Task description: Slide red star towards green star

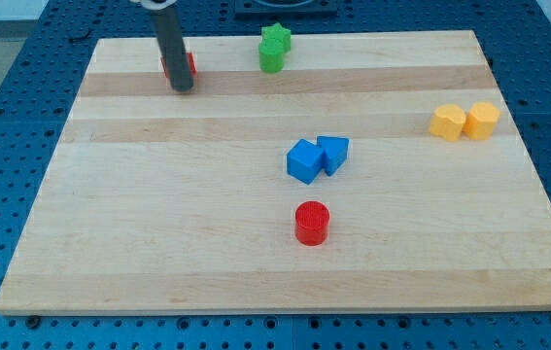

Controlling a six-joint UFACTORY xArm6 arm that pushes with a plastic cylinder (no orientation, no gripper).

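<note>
Wooden worktop [158, 243] sits on a blue perforated base. My tip [182, 88], a plain rod tool with no jaws, holds nothing and stands against the mostly hidden red block [189, 64]. Green star [274, 46] lies well apart toward the view's right.

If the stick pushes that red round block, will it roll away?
Probably not: the red cylinder stands upright on its flat end, so it should slide. The wooden board looks smooth, helping that. A push high up might tip it; then it could roll.
</note>
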